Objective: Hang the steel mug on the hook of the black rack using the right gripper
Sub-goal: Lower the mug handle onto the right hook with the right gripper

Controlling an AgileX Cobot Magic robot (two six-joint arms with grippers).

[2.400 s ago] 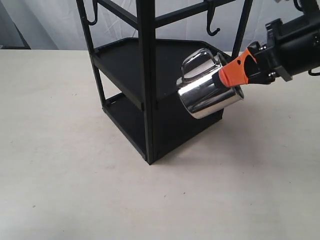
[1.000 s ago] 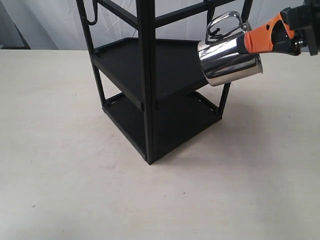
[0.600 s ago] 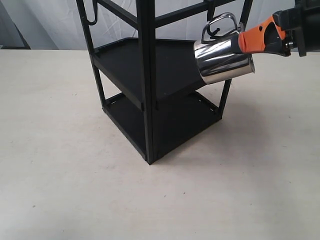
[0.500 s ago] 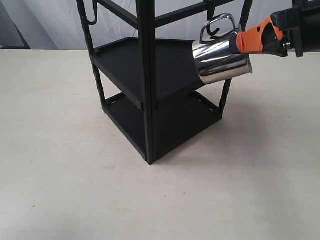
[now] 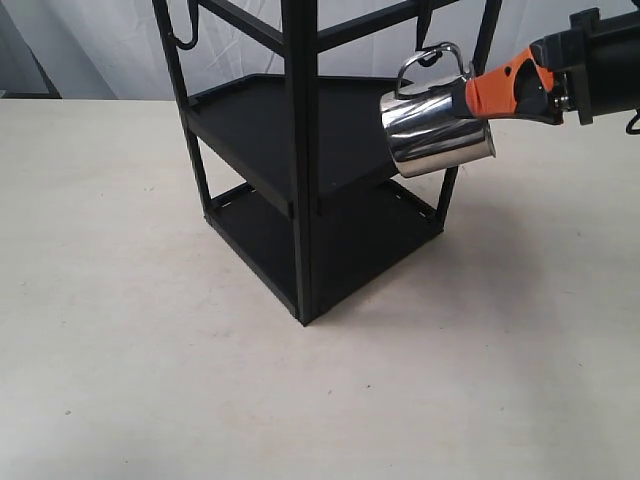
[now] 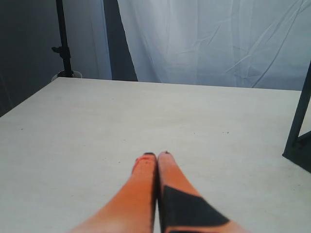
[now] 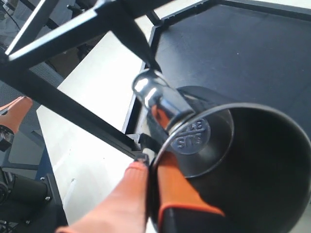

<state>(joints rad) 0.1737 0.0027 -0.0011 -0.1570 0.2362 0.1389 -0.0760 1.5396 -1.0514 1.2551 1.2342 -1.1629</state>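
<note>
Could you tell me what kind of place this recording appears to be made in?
Probably a robot test studio: a bare pale table, a white backdrop curtain behind it, and a light stand beside the curtain.

Bright even light, soft shadows, blurred near steel mug [image 7: 233, 160] handle

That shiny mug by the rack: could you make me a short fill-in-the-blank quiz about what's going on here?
1. The right gripper grips the steel mug by its ____.
2. The mug's handle loops around a ____ on the black rack.
3. The left gripper holds ____.

Missing words: rim; hook; nothing
</note>
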